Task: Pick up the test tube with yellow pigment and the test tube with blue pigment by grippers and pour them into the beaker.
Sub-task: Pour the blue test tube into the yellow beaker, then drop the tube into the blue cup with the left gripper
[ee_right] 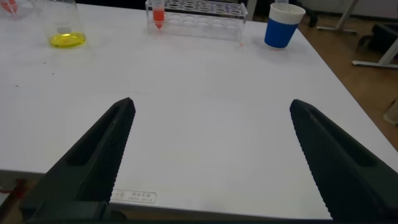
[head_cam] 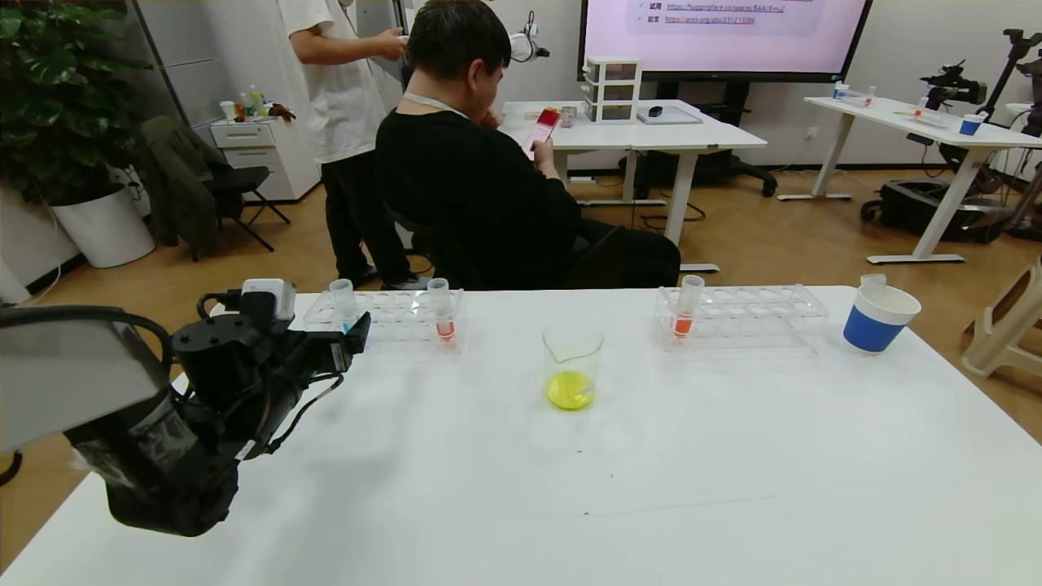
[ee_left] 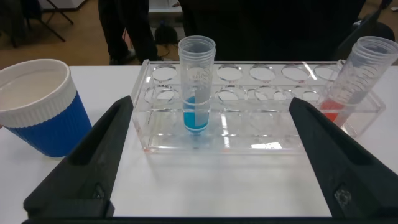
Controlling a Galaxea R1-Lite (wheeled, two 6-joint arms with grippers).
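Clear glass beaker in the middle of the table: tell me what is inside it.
The clear glass beaker holds a shallow pool of bright yellow liquid at its bottom; above that it looks empty. No blue shows in it. Nothing covers it.

I am in an office room used as a robot lab. A big screen (head_cam: 724,37) glows at the top of the frame. White desks (head_cam: 635,134) stand on a wood floor. A man on a chair (head_cam: 480,179) looks at his phone. My table (head_cam: 570,488) has clear tube racks (head_cam: 741,316) on it.
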